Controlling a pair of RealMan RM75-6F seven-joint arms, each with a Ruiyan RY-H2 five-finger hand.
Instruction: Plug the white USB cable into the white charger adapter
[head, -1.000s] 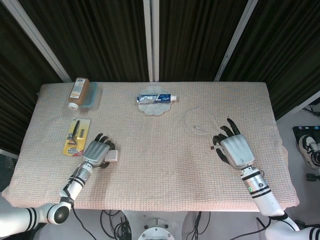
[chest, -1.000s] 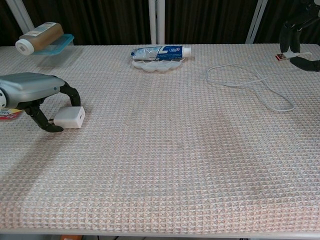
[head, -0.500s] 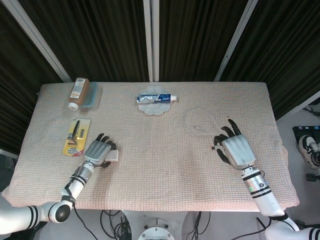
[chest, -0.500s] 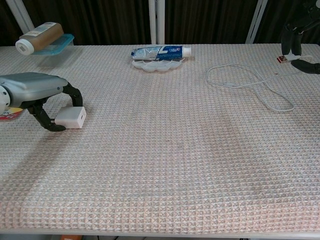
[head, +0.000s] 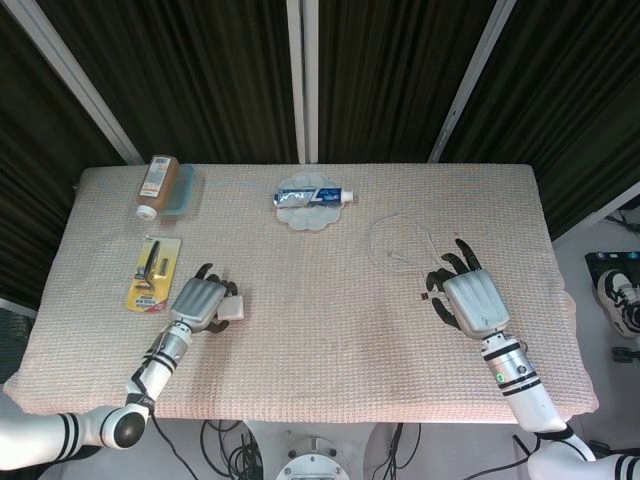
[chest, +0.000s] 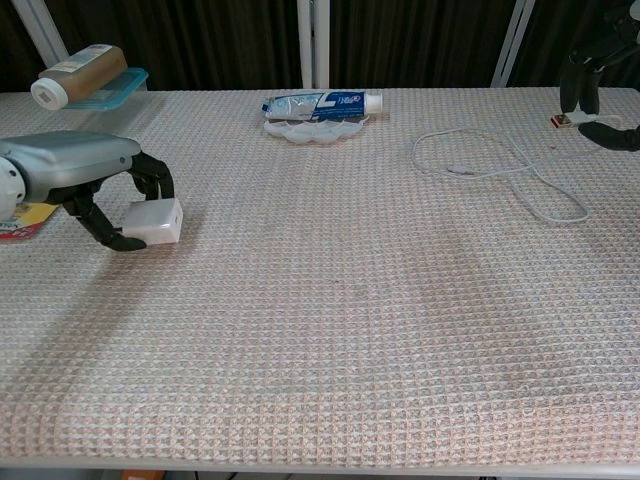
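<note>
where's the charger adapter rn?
Table's left side in both views: the white charger adapter sits in the left hand, just right of the razor pack.

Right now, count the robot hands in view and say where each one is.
2. The left robot hand is at the table's near-left, holding the white charger adapter. The right robot hand is at the right, at the white USB cable's plug end.

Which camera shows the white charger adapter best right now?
The chest view: the white charger adapter shows large and side-on, held at the left hand fingertips. In the head view the adapter is only a small white block, partly covered by that hand.
</note>
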